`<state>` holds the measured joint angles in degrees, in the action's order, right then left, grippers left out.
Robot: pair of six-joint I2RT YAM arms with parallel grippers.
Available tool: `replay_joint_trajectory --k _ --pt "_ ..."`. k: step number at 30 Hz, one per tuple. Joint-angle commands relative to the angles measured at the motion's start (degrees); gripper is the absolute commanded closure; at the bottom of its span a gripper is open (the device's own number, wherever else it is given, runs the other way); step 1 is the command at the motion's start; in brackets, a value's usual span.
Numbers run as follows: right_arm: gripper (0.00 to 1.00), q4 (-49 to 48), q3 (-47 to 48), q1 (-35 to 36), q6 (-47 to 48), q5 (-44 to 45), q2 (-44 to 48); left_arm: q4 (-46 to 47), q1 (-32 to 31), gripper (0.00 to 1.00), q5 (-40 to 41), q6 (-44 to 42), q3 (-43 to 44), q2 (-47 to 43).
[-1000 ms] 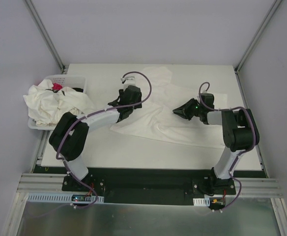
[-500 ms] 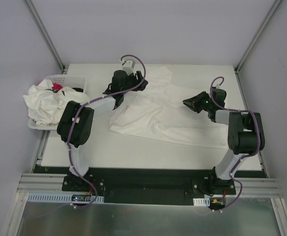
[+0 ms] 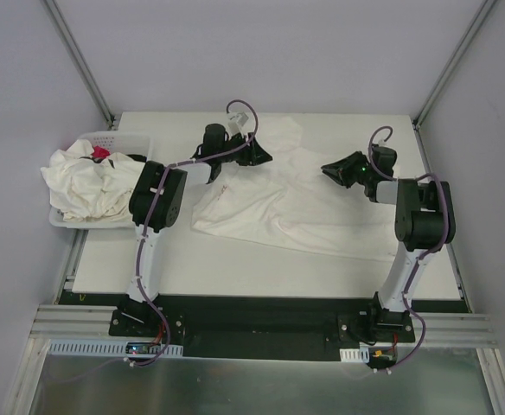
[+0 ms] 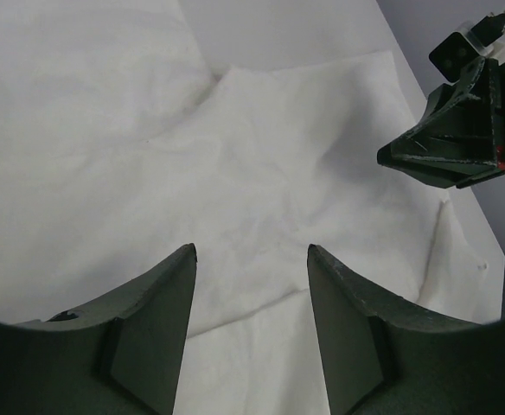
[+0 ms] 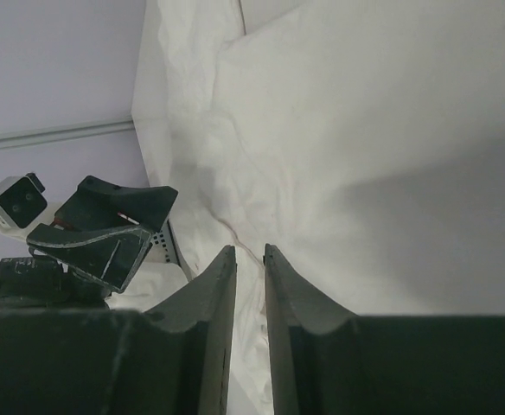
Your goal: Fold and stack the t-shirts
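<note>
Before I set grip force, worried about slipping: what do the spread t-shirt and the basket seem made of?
The spread t-shirt looks like thin, soft fabric, probably cotton, matte off-white: it lies limp on the table with fine wrinkles. The basket looks like rigid white plastic with a smooth finish: its rim runs straight, and its wall seems perforated, though it is too small to be sure.

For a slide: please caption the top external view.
Two arms reach over a spread t-shirt; crumpled shirts heap in the basket, far left.
</note>
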<state>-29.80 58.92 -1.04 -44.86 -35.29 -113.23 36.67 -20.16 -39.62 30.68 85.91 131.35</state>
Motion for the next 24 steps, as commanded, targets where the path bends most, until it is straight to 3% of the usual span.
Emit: replay_joint_trajectory --k 1,10,17,24 --pt "0.78 -3.9 3.0 -1.9 -1.5 -2.2 -0.2 -0.4 0.0 0.47 -4.6 1.0 5.1 0.7" --pt "0.75 -9.1 1.0 -5.0 -5.7 -3.8 4.0 -13.6 0.0 0.48 6.1 -0.4 4.9 -1.1" --pt "0.75 -11.1 3.1 -6.3 -8.7 -5.1 6.7 -30.3 0.0 0.47 19.5 -4.0 5.8 -2.9" --pt "0.74 -15.3 3.1 -8.2 -14.2 -6.0 8.4 -35.1 -0.1 0.48 29.3 -0.8 -1.0 -7.2"
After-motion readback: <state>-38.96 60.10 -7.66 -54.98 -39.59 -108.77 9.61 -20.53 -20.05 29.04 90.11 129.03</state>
